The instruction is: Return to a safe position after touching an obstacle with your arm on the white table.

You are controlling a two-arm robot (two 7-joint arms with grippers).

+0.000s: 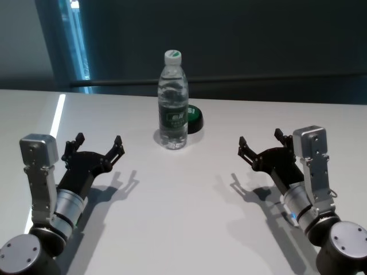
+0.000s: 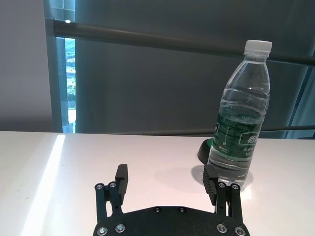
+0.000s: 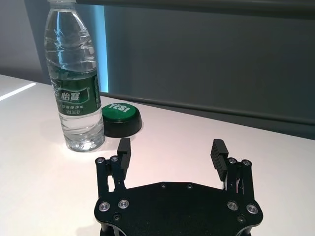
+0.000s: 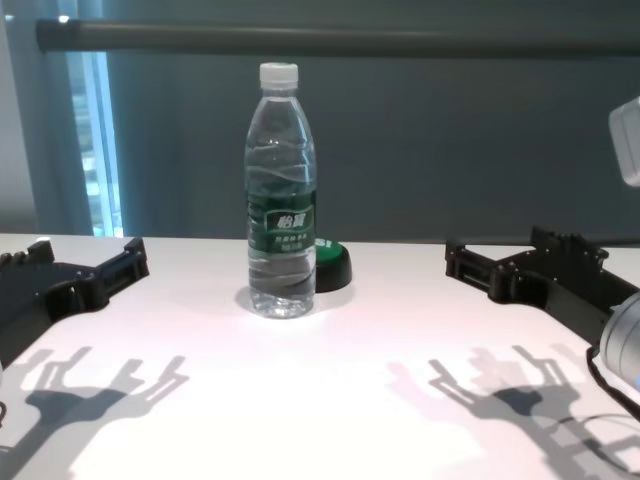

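Left gripper (image 1: pixel 98 144): jaws were spread wide, holding nothing, hovering low over the table's left side, well apart from the bottle.
Right gripper (image 1: pixel 261 142): same deal, jaws wide apart and empty, out on the right.
Bottle (image 1: pixel 173 102): stood upright mid-table between both arms; clear ribbed plastic, white screw cap, dark green label band.
Puck (image 1: pixel 194 119): low, round, black with green top, just behind the bottle.
Table (image 1: pixel 189 200): smooth, glossy white.

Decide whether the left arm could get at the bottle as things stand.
Probably yes. The left gripper is open and points toward the bottle, with only bare table between them.
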